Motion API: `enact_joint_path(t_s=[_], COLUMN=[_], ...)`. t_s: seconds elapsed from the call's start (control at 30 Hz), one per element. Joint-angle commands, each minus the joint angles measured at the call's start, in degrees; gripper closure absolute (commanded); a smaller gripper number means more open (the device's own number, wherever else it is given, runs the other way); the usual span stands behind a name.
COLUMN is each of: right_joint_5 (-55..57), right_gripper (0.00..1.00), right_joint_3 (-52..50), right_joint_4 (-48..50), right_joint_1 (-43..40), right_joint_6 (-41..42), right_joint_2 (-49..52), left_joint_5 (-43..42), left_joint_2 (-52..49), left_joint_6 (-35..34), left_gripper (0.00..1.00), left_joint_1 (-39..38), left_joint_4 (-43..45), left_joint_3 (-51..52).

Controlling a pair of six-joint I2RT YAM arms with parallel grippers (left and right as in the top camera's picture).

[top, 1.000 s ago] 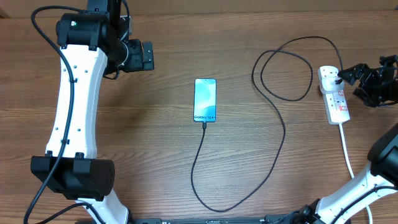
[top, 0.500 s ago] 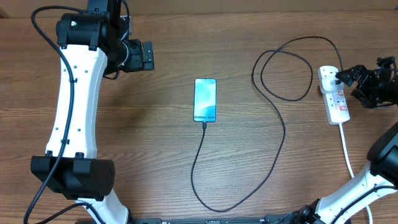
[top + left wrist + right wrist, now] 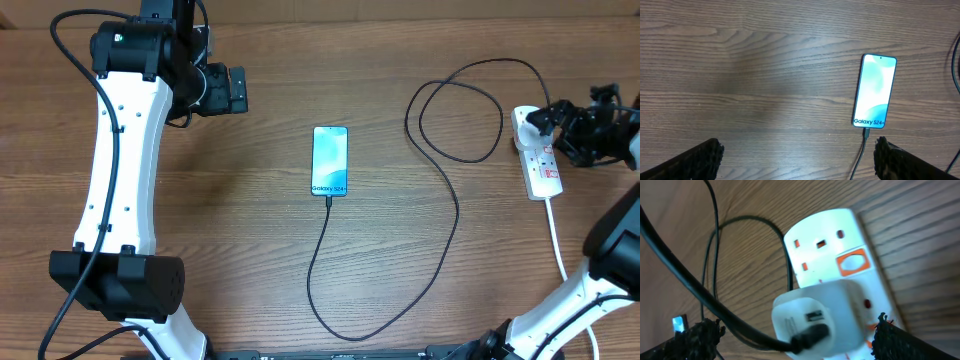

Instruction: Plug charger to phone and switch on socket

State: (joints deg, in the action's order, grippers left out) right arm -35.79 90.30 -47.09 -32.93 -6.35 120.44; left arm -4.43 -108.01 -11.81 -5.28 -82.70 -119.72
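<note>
Bench (image 3: 230, 220): wood grain is shown.
Phone (image 3: 330, 160): laid flat mid-bench, screen up.
Charger (image 3: 457, 212): looped between phone and socket.
Socket (image 3: 545, 170): laid at right.

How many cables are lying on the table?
2. A black charger cable loops from the phone to the power strip; a white cord leaves that strip toward the near edge. More could be hidden.

**Left wrist view.** The phone (image 3: 875, 90) lay flat on the wooden table (image 3: 765, 75), screen up and lit blue-teal, with "Galaxy S24+" printed at its near end. The charger (image 3: 862, 147) met that end with its connector, and its black cable ran from the phone toward the camera. The left gripper (image 3: 797, 152) hovered nearer the camera than the phone, jaws wide apart and empty. One fingertip (image 3: 892, 160) was just beyond the phone's near end, the other well to its left.
</note>
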Motion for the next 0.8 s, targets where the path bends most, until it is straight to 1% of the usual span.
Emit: enact_joint_path(t_s=[0.0,0.23,0.37,0.5,0.77], right_joint_5=[3.04,3.82,6.51,9.18,9.22], right_gripper=[0.0,0.0,0.0,0.0,0.0], right_joint_3=[-0.35,-0.35,-0.35,-0.35,-0.35], right_joint_4=[0.5,0.72,0.68,0.74,1.01], right_joint_1=[1.57,1.73,1.68,1.68,2.05], right_joint_6=[-0.09,1.01,2.34,5.53,4.26], right_joint_2=[0.2,0.2,0.2,0.2,0.24], left_joint_5=[0.37,0.37,0.37,0.37,0.37], left_joint_2=[-0.35,-0.35,-0.35,-0.35,-0.35], left_joint_6=[0.68,0.68,0.68,0.68,0.68], left_gripper=[0.0,0.0,0.0,0.0,0.0], left_joint_1=[-0.52,-0.52,-0.52,-0.55,-0.52], left_joint_4=[0.26,0.26,0.24,0.26,0.26], left_joint_3=[-0.11,-0.11,-0.11,-0.11,-0.11])
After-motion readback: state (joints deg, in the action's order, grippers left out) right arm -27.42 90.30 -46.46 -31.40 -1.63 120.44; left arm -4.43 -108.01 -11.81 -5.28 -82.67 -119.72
